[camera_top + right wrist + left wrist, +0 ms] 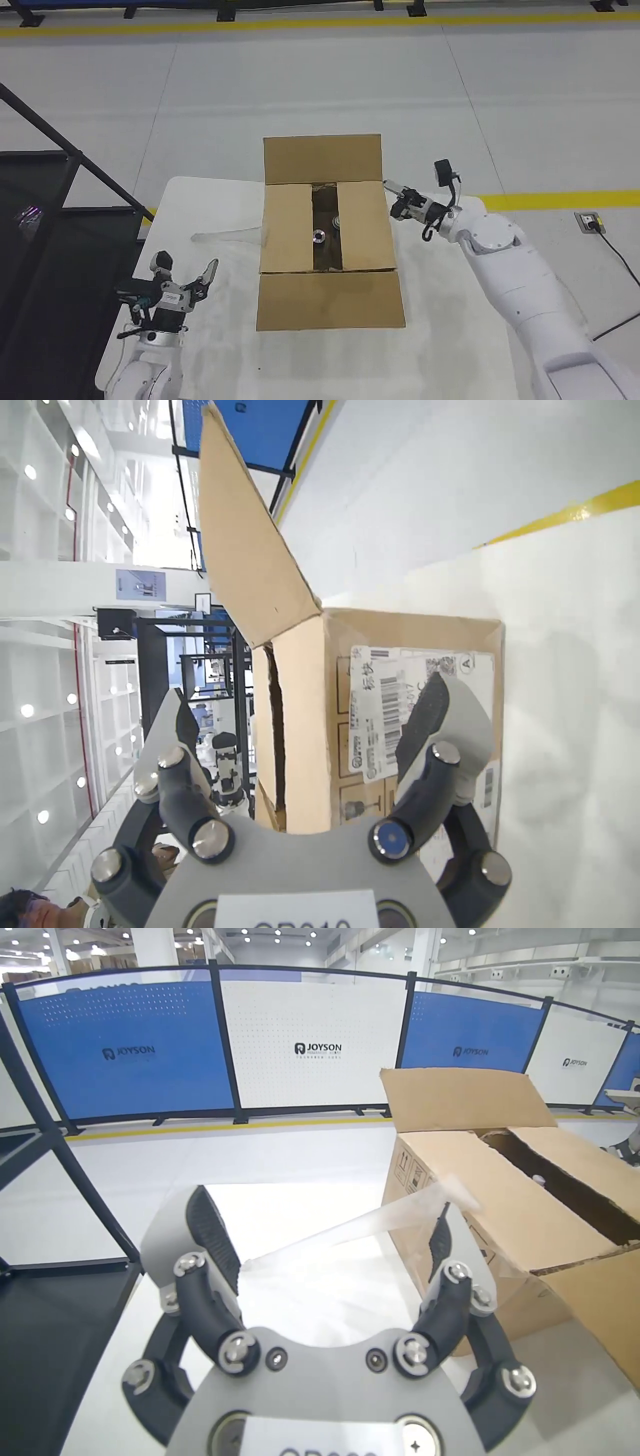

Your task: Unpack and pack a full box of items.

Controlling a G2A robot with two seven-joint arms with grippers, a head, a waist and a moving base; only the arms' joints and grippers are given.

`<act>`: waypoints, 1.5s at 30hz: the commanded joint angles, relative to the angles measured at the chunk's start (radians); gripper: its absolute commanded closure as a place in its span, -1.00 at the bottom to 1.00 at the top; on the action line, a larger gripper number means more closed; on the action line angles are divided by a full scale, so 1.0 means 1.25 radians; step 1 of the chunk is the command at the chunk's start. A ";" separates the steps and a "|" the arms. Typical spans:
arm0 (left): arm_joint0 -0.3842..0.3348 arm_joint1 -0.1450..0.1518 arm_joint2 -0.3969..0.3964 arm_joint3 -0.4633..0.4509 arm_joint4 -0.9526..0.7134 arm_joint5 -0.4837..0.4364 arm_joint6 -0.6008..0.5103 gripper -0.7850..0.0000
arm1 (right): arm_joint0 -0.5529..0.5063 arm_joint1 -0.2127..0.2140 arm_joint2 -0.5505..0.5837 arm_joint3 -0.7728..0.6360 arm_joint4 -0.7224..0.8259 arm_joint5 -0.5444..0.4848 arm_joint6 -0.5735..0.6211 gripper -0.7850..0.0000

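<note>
Two grippers show in the top view. The left gripper (186, 268) hangs over the white table (215, 330) at lower left, fingers spread wide and empty. The right gripper (394, 197) sits just beside the upper right edge of the cardboard box (330, 235) at centre. The box's side flaps leave a gap showing a round metal item (319, 237). A clear strip (225, 235) lies left of the box.

From the left wrist, the left gripper (321, 1202) is released, with the clear strip (360, 1228) and the box (500, 1188) beyond it.

From the right wrist, the right gripper (308, 690) is open, grasping nothing. One finger pad (425, 720) lies before the box's (410, 635) labelled side. Contact cannot be told.
</note>
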 commanded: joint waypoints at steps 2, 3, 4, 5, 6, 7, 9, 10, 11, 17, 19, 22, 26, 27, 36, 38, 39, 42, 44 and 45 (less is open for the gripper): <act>-0.011 -0.002 0.002 0.012 0.002 -0.004 -0.007 -1.00 | -0.011 0.003 0.001 -0.011 -0.005 -0.027 0.038 -1.00; -0.015 -0.003 0.003 0.016 0.003 -0.006 -0.009 -1.00 | -0.015 0.005 0.004 -0.014 -0.004 -0.035 0.050 -1.00; -0.018 -0.003 0.004 0.019 0.003 -0.007 -0.010 -1.00 | -0.018 0.007 0.006 -0.018 -0.001 -0.042 0.062 -1.00; -0.021 -0.004 0.004 0.023 0.004 -0.008 -0.012 -1.00 | -0.022 0.009 0.009 -0.023 0.000 -0.050 0.075 -1.00; -0.024 -0.005 0.005 0.025 0.004 -0.009 -0.013 -1.00 | -0.026 0.011 0.011 -0.028 0.002 -0.059 0.091 -1.00; -0.025 -0.005 0.005 0.028 0.006 -0.010 -0.014 -1.00 | -0.030 0.013 0.014 -0.032 0.005 -0.066 0.105 -1.00; -0.029 -0.006 0.004 0.030 0.007 -0.011 -0.016 -1.00 | -0.040 0.017 0.018 -0.045 0.005 -0.083 0.130 -1.00; -0.031 -0.006 0.003 0.031 0.008 -0.011 -0.017 -1.00 | -0.044 0.019 0.020 -0.050 0.005 -0.089 0.138 -1.00; -0.032 -0.007 0.002 0.032 0.009 -0.011 -0.018 -1.00 | -0.049 0.020 0.022 -0.057 0.005 -0.093 0.145 -1.00; -0.033 -0.009 -0.006 0.029 0.012 -0.011 -0.024 -1.00 | -0.073 0.032 0.032 -0.098 -0.011 -0.118 0.174 -1.00; -0.032 -0.010 -0.009 0.026 0.014 -0.011 -0.024 -1.00 | -0.081 0.038 0.045 -0.108 -0.015 -0.120 0.138 -1.00; -0.029 -0.010 -0.016 0.014 0.011 -0.012 -0.024 -1.00 | -0.091 0.044 0.086 -0.130 0.006 -0.071 -0.007 -1.00; -0.020 -0.011 -0.034 -0.007 -0.015 -0.030 -0.020 -1.00 | -0.130 0.040 0.090 -0.270 0.003 -0.014 -0.131 -1.00; -0.018 -0.011 -0.039 -0.012 -0.021 -0.036 -0.020 -1.00 | -0.140 0.039 0.085 -0.308 -0.003 -0.004 -0.137 -1.00; 0.009 -0.007 -0.094 -0.037 -0.092 -0.125 -0.042 -1.00 | -0.115 -0.004 -0.068 -0.441 -0.078 0.090 -0.100 -1.00; 0.013 -0.006 -0.103 -0.040 -0.100 -0.148 -0.050 -1.00 | -0.088 -0.021 -0.108 -0.412 -0.089 0.114 -0.098 -1.00; 0.016 -0.006 -0.106 -0.041 -0.107 -0.161 -0.052 -1.00 | -0.075 -0.030 -0.128 -0.394 -0.085 0.123 -0.085 -1.00; 0.024 -0.005 -0.112 -0.046 -0.111 -0.193 -0.059 -1.00 | -0.038 -0.058 -0.178 -0.329 -0.079 0.136 -0.069 -1.00; 0.028 -0.004 -0.117 -0.048 -0.112 -0.210 -0.061 -1.00 | -0.017 -0.078 -0.209 -0.286 -0.082 0.144 -0.077 -1.00; 0.030 -0.004 -0.118 -0.050 -0.111 -0.215 -0.063 -1.00 | -0.011 -0.088 -0.219 -0.268 -0.064 0.140 -0.074 -1.00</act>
